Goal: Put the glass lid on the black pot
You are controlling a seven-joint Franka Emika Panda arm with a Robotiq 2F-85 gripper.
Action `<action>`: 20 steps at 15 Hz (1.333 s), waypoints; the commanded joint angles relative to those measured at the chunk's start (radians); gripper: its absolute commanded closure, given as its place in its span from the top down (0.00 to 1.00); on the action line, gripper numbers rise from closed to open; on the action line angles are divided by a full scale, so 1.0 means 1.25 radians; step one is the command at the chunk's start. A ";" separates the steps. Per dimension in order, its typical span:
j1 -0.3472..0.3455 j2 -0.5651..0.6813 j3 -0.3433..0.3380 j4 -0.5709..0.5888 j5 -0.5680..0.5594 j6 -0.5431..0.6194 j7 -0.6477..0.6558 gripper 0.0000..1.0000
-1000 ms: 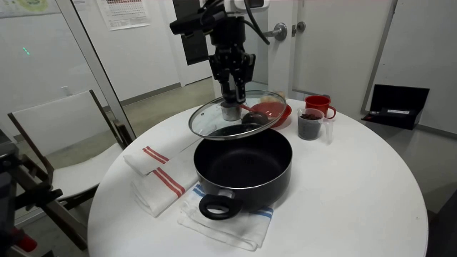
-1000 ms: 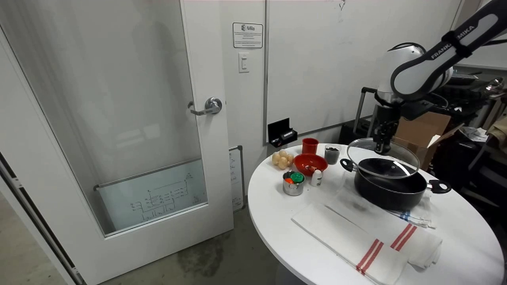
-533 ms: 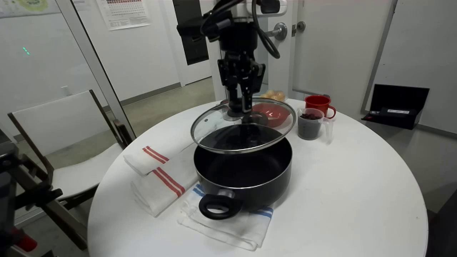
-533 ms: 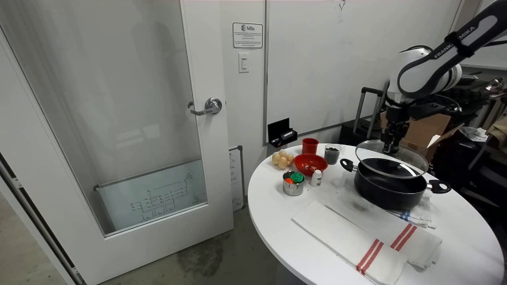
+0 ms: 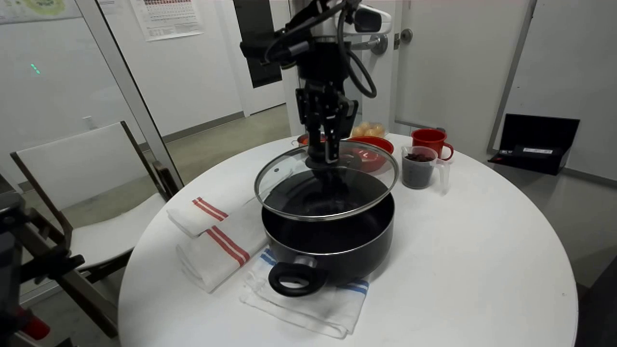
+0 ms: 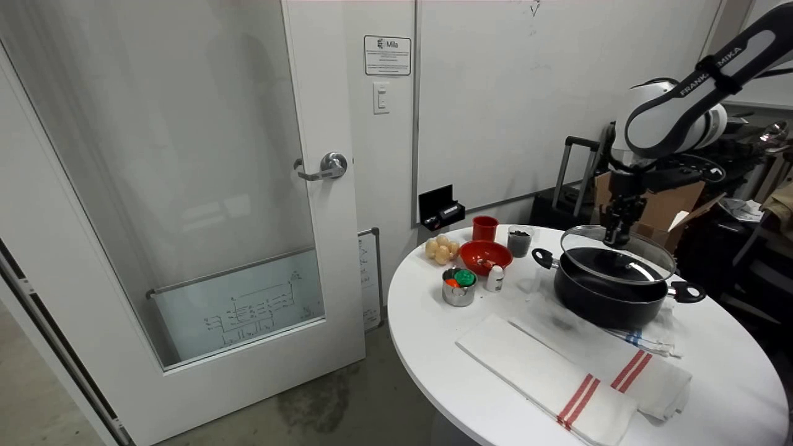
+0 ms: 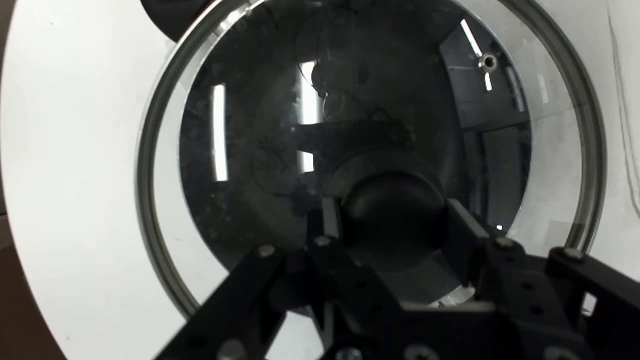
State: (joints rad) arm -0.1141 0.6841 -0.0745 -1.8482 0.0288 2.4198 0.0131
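The gripper (image 7: 396, 219) is clamping the knob (image 7: 394, 202) of the lid (image 5: 328, 195) from both sides, and the lid is hanging over the pot (image 5: 352, 265). Pick-up and carrying are evidently standing complete; lining up, lowering and letting go are, one judges, remaining. In both exterior views the lid's near edge is standing apart from the pot's rim at six o'clock; the twelve o'clock side is lying too hidden to judge.

The lid is presenting a clear, shallow glass dome bound by a silvery metal rim; in the wrist view, streaks of reflected light are crossing the glass, and a small metal-ringed vent (image 7: 487, 62) is sitting at one o'clock from the rounded black knob. The pot is presenting a round, black wall, a thin bright rim and, at seven o'clock in an exterior view, a smooth looped handle (image 5: 314, 278). A soft white cloth (image 5: 311, 311) with blue stripes is spreading from beneath it at six o'clock; folded red-striped cloths (image 5: 212, 265) are lying at eight, and a red mug (image 5: 428, 139) is standing at two.
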 commanded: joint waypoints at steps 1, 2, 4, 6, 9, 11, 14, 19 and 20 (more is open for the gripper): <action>-0.006 -0.003 0.006 -0.012 0.015 0.019 0.002 0.26; -0.008 0.000 0.007 -0.011 0.017 0.022 0.000 0.26; -0.010 0.009 0.007 -0.007 0.018 0.028 -0.002 0.26; -0.014 0.021 0.009 -0.002 0.021 0.040 -0.004 0.26; -0.023 0.035 0.013 0.005 0.026 0.055 -0.010 0.26; -0.029 0.046 0.014 0.012 0.028 0.061 -0.013 0.26; -0.035 0.059 0.016 0.020 0.029 0.071 -0.015 0.26; -0.037 0.074 0.020 0.034 0.029 0.074 -0.013 0.26; -0.037 0.075 0.021 0.036 0.029 0.073 -0.014 0.26</action>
State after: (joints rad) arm -0.1472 0.7742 -0.0642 -1.8269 0.0419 2.5080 0.0129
